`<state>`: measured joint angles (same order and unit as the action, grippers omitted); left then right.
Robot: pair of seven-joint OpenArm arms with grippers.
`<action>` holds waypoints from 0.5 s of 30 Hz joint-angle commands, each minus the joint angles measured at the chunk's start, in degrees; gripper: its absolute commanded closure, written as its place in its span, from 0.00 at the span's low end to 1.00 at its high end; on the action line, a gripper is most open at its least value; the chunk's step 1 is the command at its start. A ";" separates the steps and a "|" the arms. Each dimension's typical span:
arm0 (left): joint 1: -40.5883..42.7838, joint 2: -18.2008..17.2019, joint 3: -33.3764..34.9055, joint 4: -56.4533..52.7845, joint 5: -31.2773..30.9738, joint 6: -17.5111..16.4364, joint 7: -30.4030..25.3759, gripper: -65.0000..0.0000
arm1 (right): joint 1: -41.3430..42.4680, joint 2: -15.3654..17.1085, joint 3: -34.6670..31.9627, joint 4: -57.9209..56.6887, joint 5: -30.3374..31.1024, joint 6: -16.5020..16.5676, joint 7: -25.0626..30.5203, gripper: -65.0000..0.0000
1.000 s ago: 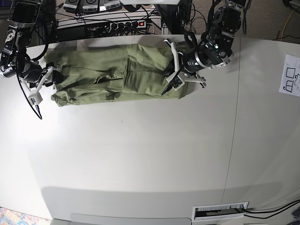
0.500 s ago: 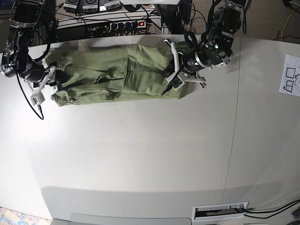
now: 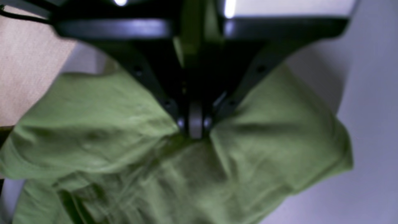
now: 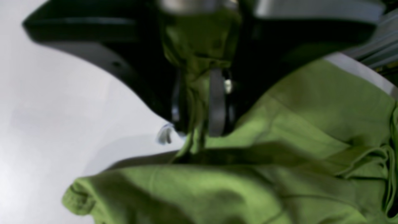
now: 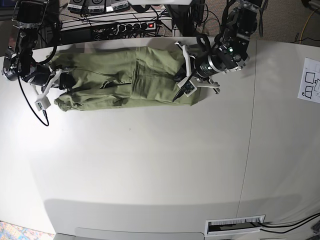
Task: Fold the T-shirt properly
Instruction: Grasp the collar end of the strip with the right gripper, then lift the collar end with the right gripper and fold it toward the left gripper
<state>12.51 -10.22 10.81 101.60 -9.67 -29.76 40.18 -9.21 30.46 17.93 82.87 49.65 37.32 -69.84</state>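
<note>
Both ends gripped: the left claw point(image 5: 184, 80) pinches the T-shirt point(image 5: 125, 80) at upper centre, the right claw point(image 4: 199, 102) nips its upper-left end on the worktop point(image 5: 150, 165), so next likely comes a together lift-and-fold.

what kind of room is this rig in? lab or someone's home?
Most likely a lab or workshop: a power strip and tangled cables sit behind the plain white table, and a printed diagram sheet lies at its edge.
</note>
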 commanded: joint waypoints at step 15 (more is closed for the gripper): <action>0.07 -0.24 -0.11 0.44 -1.92 0.39 0.66 1.00 | -0.48 0.50 2.60 8.68 3.48 1.92 -3.37 1.00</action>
<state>12.69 -10.24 10.79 101.58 -11.44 -29.52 40.40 -10.61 29.54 19.75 90.50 51.83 38.92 -74.59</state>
